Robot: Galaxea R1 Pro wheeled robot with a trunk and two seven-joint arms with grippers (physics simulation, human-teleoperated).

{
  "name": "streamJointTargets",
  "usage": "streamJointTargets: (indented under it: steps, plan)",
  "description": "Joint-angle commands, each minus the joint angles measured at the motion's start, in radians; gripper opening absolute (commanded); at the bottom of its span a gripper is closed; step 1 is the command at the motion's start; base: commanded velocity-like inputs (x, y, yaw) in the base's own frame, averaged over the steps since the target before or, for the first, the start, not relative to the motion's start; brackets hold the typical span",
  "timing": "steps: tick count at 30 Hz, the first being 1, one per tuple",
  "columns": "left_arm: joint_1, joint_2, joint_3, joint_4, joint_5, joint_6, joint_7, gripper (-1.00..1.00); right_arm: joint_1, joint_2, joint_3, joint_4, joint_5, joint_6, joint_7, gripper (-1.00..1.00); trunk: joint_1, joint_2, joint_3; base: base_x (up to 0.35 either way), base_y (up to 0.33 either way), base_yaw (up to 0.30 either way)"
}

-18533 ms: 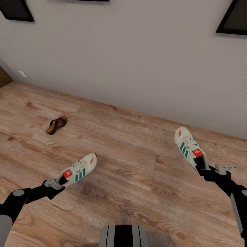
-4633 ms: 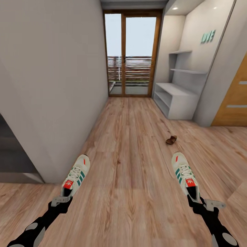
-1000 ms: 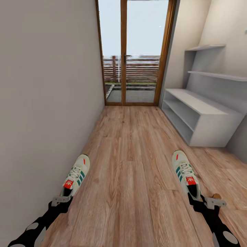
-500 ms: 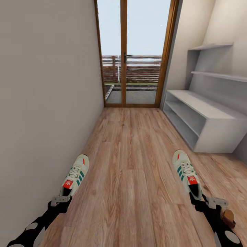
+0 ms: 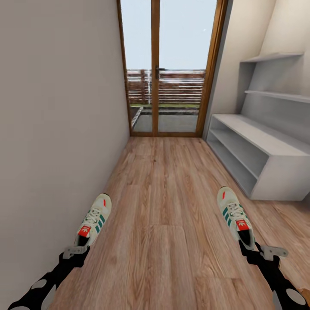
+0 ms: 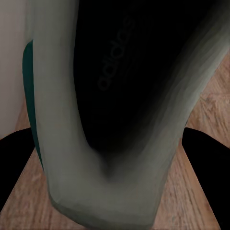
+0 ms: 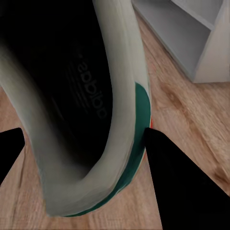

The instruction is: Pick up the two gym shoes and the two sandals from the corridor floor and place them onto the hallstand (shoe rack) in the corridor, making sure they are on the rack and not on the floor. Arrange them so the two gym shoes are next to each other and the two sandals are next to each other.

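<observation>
Head view: each arm carries one cream-white lace-up gym shoe with green side stripes and a red tongue label, held by the heel, toe pointing forward, above the light-brown wood-plank corridor floor [image 5: 168, 224]. The left gripper [image 5: 74, 251] has the left-hand shoe [image 5: 94, 218] close to the plain grey wall [image 5: 56, 129]; the right gripper [image 5: 257, 254] has the right-hand shoe [image 5: 234, 215]. The light-grey hallstand [image 5: 267, 144] with two open shelf levels and staggered wall shelves stands ahead along the corridor's right side, before the wood-framed glass door [image 5: 172, 69].

Left wrist view: the fingers are clamped on the heel rim of the left-hand shoe [image 6: 110, 124], its dark inside facing the camera.

Right wrist view: the fingers pinch the heel of the right-hand shoe [image 7: 81, 120], with the hallstand's corner [image 7: 191, 43] beyond.

To do this step well, I judge the base should roll forward and turn right until the hallstand's long front edge is squarely in reach, shoes kept level and the left one off the wall, then set side by side.
</observation>
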Motion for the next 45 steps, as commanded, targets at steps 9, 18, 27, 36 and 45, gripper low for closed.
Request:
streamJointTargets:
  steps: [9, 18, 27, 36, 45]
  plan:
    - [-0.001, 0.001, 0.009, 0.0, -0.008, -0.004, -0.005, -1.0, -0.001, 0.001, -0.003, 0.0, 0.008, -0.004, 0.006, -1.0, 0.0, 0.0, -0.001, 0.341, 0.0, 0.0]
    - [-0.001, -0.001, 0.008, 0.0, -0.008, -0.004, -0.005, -1.0, -0.001, 0.0, -0.003, 0.0, 0.008, -0.004, 0.007, -1.0, 0.0, 0.0, -0.001, 0.341, 0.0, 0.0]
    - [-0.001, -0.001, 0.008, 0.0, -0.008, -0.004, -0.005, -1.0, -0.001, 0.001, -0.003, 0.0, 0.008, -0.004, 0.008, -1.0, 0.0, 0.0, -0.001, 0.341, 0.0, -0.016]
    - [-0.001, -0.001, 0.008, 0.0, -0.008, -0.004, -0.005, -1.0, -0.001, 0.001, -0.004, 0.0, 0.008, -0.004, 0.008, -1.0, 0.0, 0.0, -0.001, 0.341, 0.0, -0.21]
    - [-0.001, -0.001, 0.008, -0.001, -0.008, -0.004, -0.005, -1.0, -0.001, 0.001, -0.004, 0.0, 0.008, -0.004, 0.007, -1.0, 0.0, 0.0, -0.001, 0.341, 0.0, -0.009]
